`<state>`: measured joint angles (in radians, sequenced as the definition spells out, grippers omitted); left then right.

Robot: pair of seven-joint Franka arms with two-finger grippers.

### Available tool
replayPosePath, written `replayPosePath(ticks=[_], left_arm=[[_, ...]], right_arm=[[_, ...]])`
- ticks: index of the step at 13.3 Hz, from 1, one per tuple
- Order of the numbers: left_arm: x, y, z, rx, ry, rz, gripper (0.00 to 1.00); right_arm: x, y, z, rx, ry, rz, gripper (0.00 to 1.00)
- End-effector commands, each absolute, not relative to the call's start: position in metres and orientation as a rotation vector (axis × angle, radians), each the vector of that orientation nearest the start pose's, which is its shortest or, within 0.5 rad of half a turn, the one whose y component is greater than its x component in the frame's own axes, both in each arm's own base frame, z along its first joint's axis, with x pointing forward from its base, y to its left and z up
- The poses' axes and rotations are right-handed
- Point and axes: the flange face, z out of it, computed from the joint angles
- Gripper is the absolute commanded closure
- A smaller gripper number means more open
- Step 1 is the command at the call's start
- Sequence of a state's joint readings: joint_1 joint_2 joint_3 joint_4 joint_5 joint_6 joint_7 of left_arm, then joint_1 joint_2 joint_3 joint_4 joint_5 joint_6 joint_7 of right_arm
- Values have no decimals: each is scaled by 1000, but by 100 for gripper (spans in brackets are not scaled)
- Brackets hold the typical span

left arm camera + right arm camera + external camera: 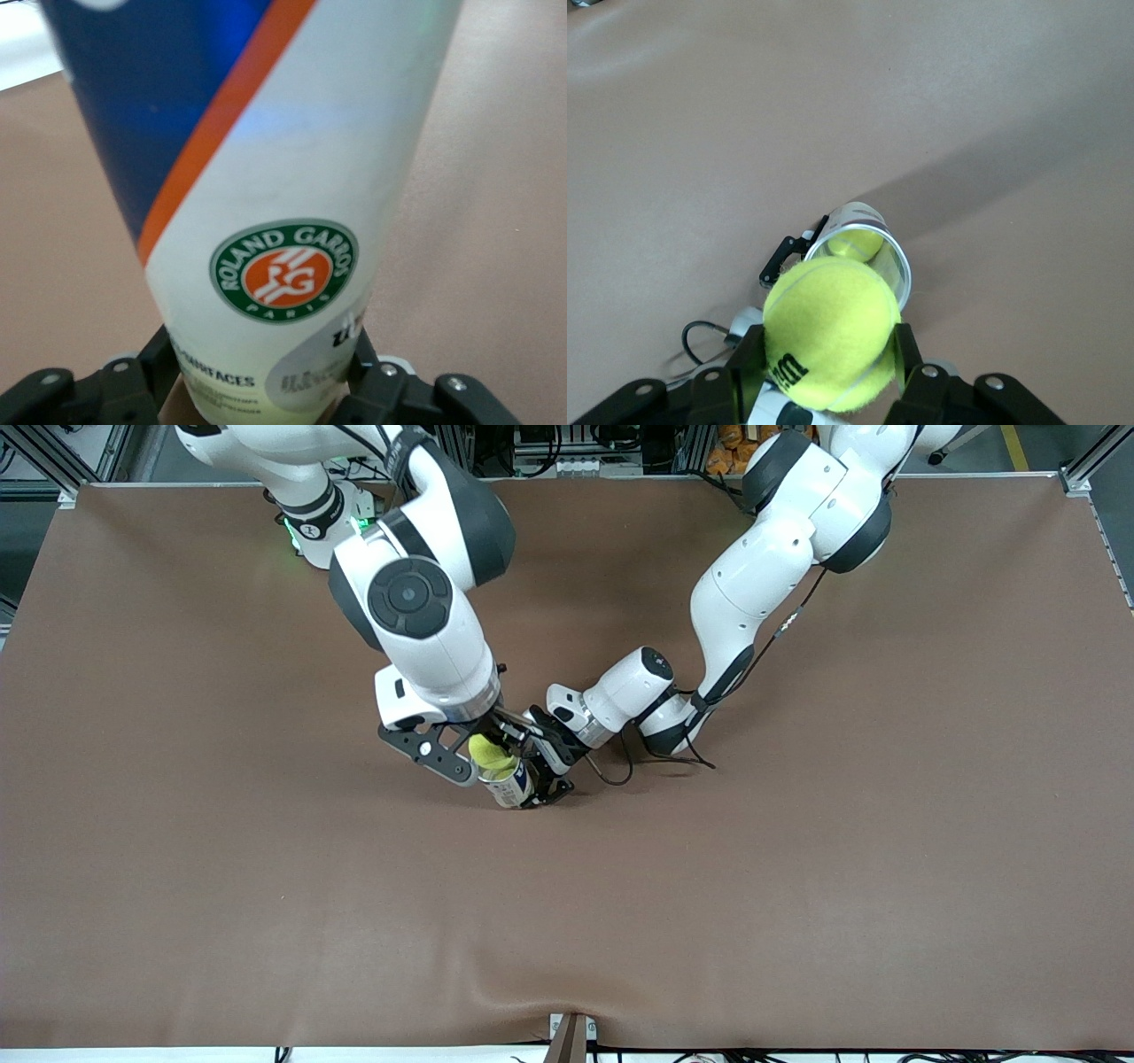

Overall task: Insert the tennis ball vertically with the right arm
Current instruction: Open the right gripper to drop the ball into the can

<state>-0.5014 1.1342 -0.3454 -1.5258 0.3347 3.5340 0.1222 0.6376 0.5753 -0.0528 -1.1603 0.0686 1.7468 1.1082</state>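
Front view: right gripper [490, 755] holds tennis ball [490, 754] over can [511, 784] mouth

Tennis ball can [266, 195], end effector [266, 390] gripping

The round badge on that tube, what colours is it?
Green ring around an orange centre, with white lettering, on the tube; clearest in the left wrist view.
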Motion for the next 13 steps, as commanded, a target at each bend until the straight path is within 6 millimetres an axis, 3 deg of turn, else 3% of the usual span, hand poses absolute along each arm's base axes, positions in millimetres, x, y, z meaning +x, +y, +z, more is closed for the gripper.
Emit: replayPosePath(ticks=[1, 6, 9, 11, 13], left_arm=[[498, -520, 126, -2884, 1586, -1532, 23], [499, -521, 127, -2883, 1583, -1537, 23], [499, -521, 127, -2882, 1586, -1537, 22], [499, -521, 126, -2883, 1586, -1535, 21], [499, -521, 126, -2883, 1586, -1535, 21]], right_arm=[[599, 413, 459, -3037, 813, -32, 100], [596, 421, 437, -3084, 780, -15, 100], [595, 422, 436, -3082, 777, -3, 100], [593, 423, 436, -3080, 777, 9, 53], [596, 418, 431, -3081, 793, 22, 34]])
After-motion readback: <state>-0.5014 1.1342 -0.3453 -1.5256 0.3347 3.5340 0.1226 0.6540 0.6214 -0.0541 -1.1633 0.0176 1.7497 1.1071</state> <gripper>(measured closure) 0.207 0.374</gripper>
